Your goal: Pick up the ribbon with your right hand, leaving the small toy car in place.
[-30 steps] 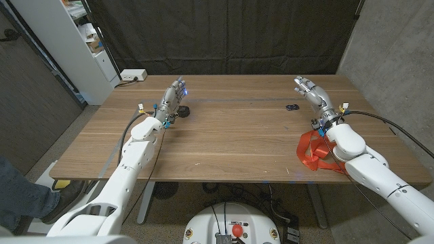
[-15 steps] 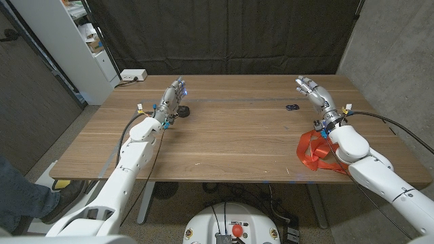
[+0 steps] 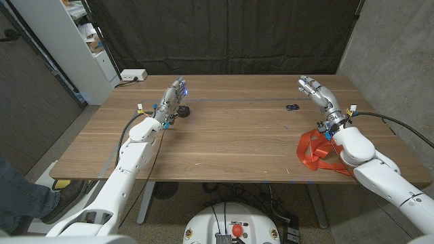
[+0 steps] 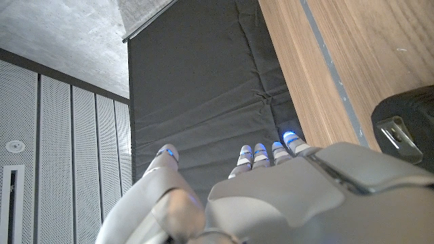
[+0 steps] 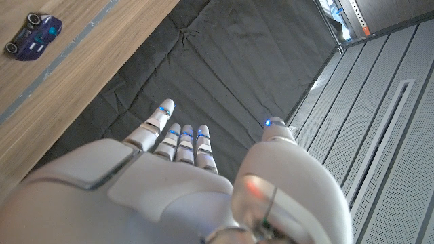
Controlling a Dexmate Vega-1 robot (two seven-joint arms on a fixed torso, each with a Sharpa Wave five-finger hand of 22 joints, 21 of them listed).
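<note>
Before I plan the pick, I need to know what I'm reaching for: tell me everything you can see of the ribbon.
The ribbon is bright red-orange, a flat band that looks like fabric, bunched into loose loops and folds. It lies on the wooden table near its front right corner, partly hidden under the right forearm. The right hand is beyond it, fingers spread, holding nothing. Whether the arm touches it cannot be told.

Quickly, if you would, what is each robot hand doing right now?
Left robot hand: open, holding nothing.
Right robot hand: open, holding nothing; ribbon not yet picked up.
</note>
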